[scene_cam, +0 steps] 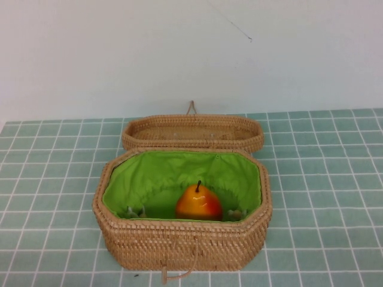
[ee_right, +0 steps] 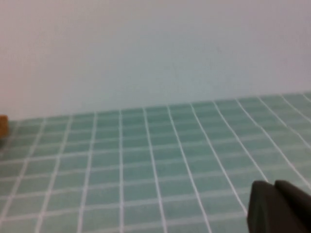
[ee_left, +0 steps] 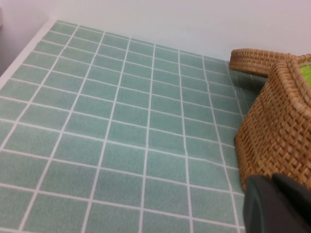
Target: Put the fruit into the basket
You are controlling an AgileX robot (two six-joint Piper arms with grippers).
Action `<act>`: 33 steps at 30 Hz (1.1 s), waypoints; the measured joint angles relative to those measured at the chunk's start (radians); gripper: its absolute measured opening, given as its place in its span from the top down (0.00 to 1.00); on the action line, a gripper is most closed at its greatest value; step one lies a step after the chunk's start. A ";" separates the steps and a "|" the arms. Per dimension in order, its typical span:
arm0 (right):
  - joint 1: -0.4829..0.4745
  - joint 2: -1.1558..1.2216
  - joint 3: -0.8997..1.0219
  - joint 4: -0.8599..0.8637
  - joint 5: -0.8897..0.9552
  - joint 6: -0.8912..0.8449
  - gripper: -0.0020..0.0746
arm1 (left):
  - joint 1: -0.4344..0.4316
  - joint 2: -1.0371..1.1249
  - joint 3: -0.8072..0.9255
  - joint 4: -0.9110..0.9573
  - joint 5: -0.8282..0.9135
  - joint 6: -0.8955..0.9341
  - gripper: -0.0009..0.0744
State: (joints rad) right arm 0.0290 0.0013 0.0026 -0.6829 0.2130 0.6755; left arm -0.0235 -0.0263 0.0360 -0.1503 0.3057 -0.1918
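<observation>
The pear (scene_cam: 198, 203), yellow-orange with a red blush and a dark stem, stands upright inside the basket (scene_cam: 179, 242), on its green lining near the front wall. Neither arm shows in the high view. In the left wrist view my left gripper (ee_left: 272, 178) is shut and empty, low over the table, close beside the basket's outer wicker wall (ee_left: 277, 121). In the right wrist view my right gripper (ee_right: 275, 185) is shut and empty over bare tiles, away from the basket.
The shallow wicker lid (scene_cam: 192, 133) lies open behind the basket and also shows in the left wrist view (ee_left: 257, 60). The green tiled table (scene_cam: 54, 179) stretches to both sides. A white wall stands behind.
</observation>
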 joint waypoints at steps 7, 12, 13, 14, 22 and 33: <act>0.000 -0.009 0.000 0.145 0.169 -0.181 0.98 | 0.000 0.000 0.000 0.000 0.000 0.000 0.99; 0.000 -0.009 0.000 0.531 0.143 -0.658 0.98 | 0.000 0.000 0.000 0.000 0.000 0.000 0.99; 0.000 -0.009 0.000 0.613 0.142 -0.755 0.98 | 0.000 0.000 0.000 0.000 0.000 0.000 0.99; 0.000 -0.009 0.000 0.662 0.142 -0.814 0.98 | 0.000 0.000 0.000 0.000 0.000 0.000 0.99; 0.000 -0.009 0.000 0.707 0.139 -0.801 0.98 | 0.000 0.000 0.000 0.000 0.000 0.000 0.99; -0.049 -0.009 0.000 0.709 0.136 -0.763 0.98 | 0.000 0.000 0.000 0.000 0.000 0.000 0.99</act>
State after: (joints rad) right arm -0.0202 -0.0073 0.0026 0.0260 0.3492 -0.0873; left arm -0.0235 -0.0263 0.0360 -0.1503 0.3057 -0.1918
